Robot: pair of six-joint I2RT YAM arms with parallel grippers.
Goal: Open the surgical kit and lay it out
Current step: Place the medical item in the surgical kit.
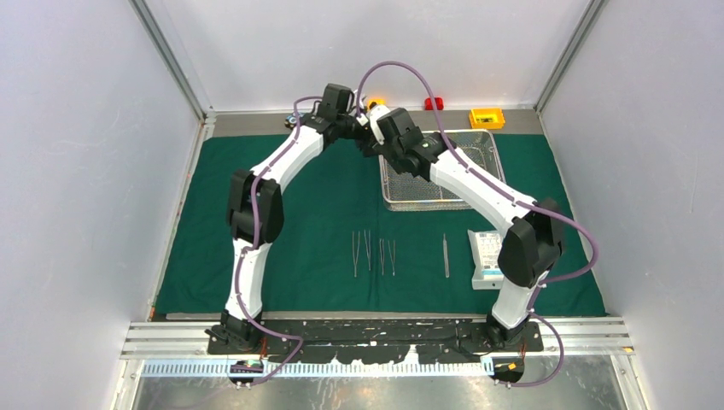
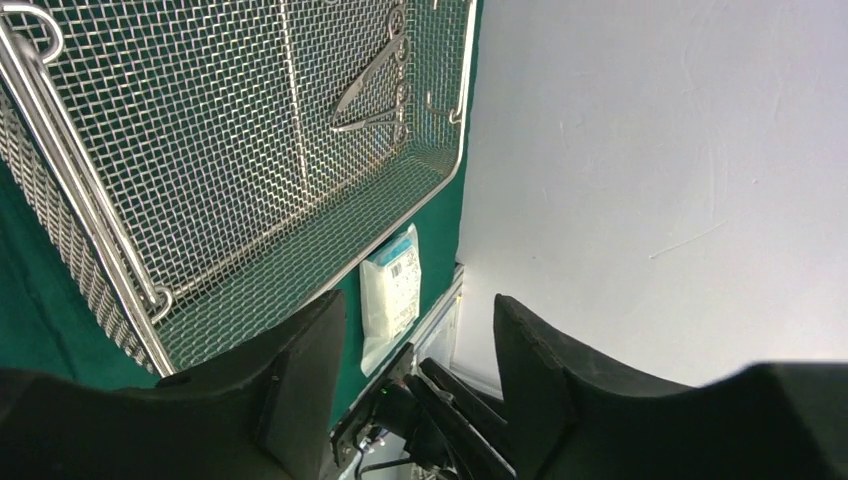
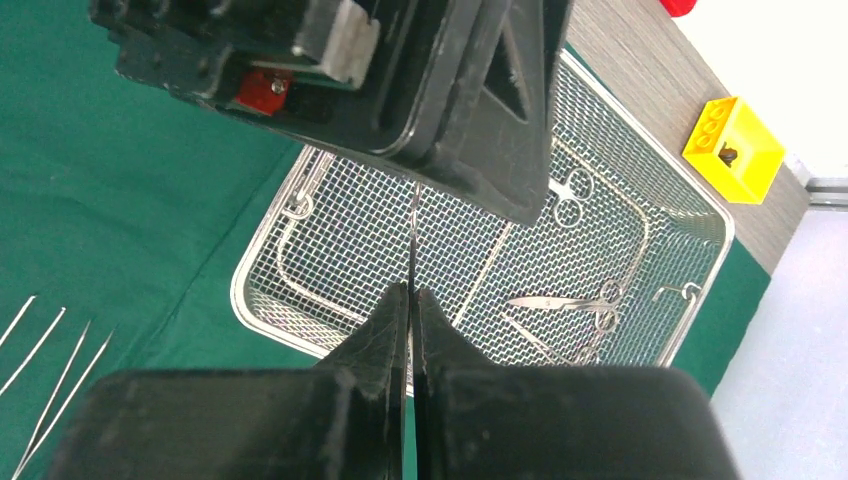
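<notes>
Here, a slim instrument (image 3: 412,225) is clamped in the right gripper (image 3: 410,300) above the tray's (image 3: 262,262) far-left corner, its long axis aimed at the left gripper (image 2: 418,310). That gripper is closing, nothing grasped.

Left arm (image 1: 254,205) and right arm (image 1: 491,192) arched inward, wrists nearly touching; left gripper (image 2: 420,335) fingers apart; right gripper (image 3: 410,300) pinched on slim silver instrument (image 3: 411,235).

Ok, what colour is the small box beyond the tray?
Yellow. The box shows best in the right wrist view.
</notes>
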